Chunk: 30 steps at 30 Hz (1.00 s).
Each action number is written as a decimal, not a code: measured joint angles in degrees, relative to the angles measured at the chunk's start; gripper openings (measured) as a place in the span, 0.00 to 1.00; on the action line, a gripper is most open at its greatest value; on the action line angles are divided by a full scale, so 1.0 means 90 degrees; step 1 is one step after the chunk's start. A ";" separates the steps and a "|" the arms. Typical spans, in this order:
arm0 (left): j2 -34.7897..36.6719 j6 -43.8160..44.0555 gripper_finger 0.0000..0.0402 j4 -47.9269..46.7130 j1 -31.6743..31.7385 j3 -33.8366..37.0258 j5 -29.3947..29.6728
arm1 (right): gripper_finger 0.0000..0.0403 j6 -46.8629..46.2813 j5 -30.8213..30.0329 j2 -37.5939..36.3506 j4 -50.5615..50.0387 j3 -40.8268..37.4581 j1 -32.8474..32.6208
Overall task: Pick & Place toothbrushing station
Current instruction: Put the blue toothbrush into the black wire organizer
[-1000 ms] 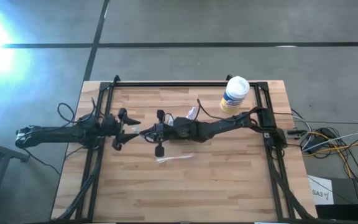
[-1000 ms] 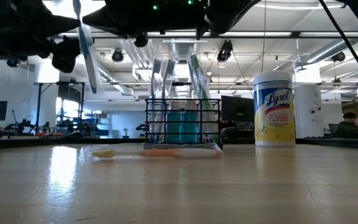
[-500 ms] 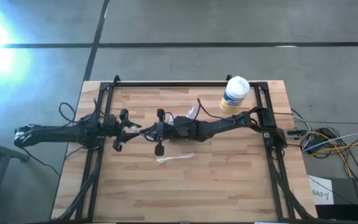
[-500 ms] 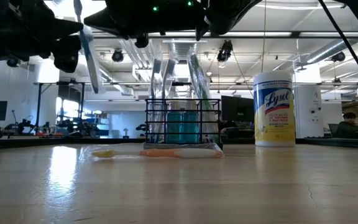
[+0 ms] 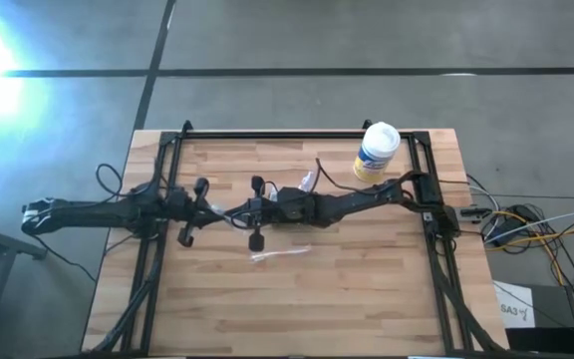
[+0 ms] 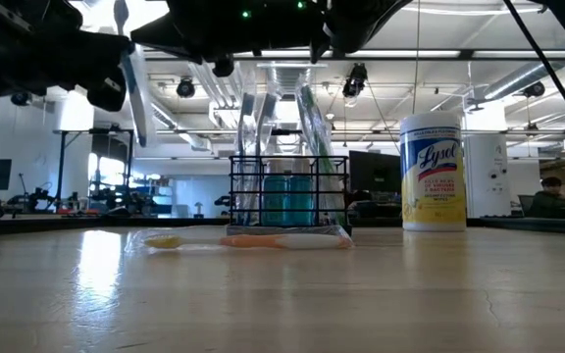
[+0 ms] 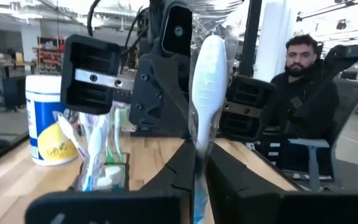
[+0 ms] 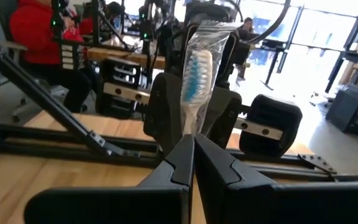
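A plastic-wrapped toothbrush (image 6: 131, 83) stands head up, well above the table, between my two grippers, which face each other level. My left gripper (image 7: 197, 152) and my right gripper (image 8: 190, 140) are both shut on it; from above they meet at the table's left middle (image 5: 229, 210). The toothbrushing station (image 6: 288, 192), a black wire caddy with wrapped brushes in it, stands on the table; from above it (image 5: 308, 181) is partly hidden by the right arm. Another wrapped toothbrush (image 5: 281, 253) lies flat in front of it. My left gripper pinches the wrapped toothbrush's handle (image 7: 197, 140) below the head between its two fingers, coming level from the table's left, fingers across the brush. The brush stands nearly upright, clear of the table. My right gripper pinches the same brush just below the bristles (image 8: 191, 121), level from the table's right, fingers across it.
A white-and-yellow wipes tub (image 5: 377, 151) stands at the far right of the table. A black frame (image 5: 297, 135) runs along the table's far and side edges. A seated person (image 7: 303, 93) and another in red (image 8: 33, 34) are beyond the table.
My left gripper has shut on the toothbrush that my right gripper holds up. The brush has stayed upright in the same place, and the right gripper has kept still.
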<state>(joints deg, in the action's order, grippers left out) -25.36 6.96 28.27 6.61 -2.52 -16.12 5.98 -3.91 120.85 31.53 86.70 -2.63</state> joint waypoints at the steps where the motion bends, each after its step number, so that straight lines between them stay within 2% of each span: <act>1: 0.0000 0.0020 0.05 -0.0031 0.0002 0.0000 -0.0001 | 0.02 -0.0002 0.0027 -0.0025 -0.0100 -0.0002 0.0000; 9: 0.0109 0.0017 0.04 -0.0245 -0.0005 -0.0002 0.0136 | 0.02 -0.0141 0.0280 -0.0449 -0.0902 -0.0018 -0.0040; 15: 0.0477 -0.0235 0.04 -0.0758 0.0002 -0.0002 0.0506 | 0.02 -0.0291 0.0282 -0.1251 -0.2140 -0.0079 -0.0228; 17: 0.0674 -0.0292 0.04 -0.0906 0.0002 -0.0002 0.0602 | 0.02 -0.0278 0.0286 -0.1548 -0.2157 -0.0279 -0.0368; 21: 0.1304 -0.0404 0.04 -0.1440 0.0004 -0.0060 0.0721 | 0.02 -0.0115 0.0294 -0.2284 -0.1569 -0.1141 -0.0679; 28: 0.2650 -0.0740 0.04 -0.3616 0.0007 -0.0719 0.1017 | 0.02 -0.0488 0.0270 -0.3697 0.0064 -0.3543 -0.0845; 30: 0.2803 -0.0777 0.04 -0.3974 0.0007 -0.0892 0.1040 | 0.02 -0.0643 0.0271 -0.4006 0.0460 -0.4244 -0.0847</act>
<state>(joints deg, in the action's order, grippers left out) -0.13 -0.03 -7.50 6.68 -10.56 -6.76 0.19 -1.47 84.80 35.67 48.51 -10.26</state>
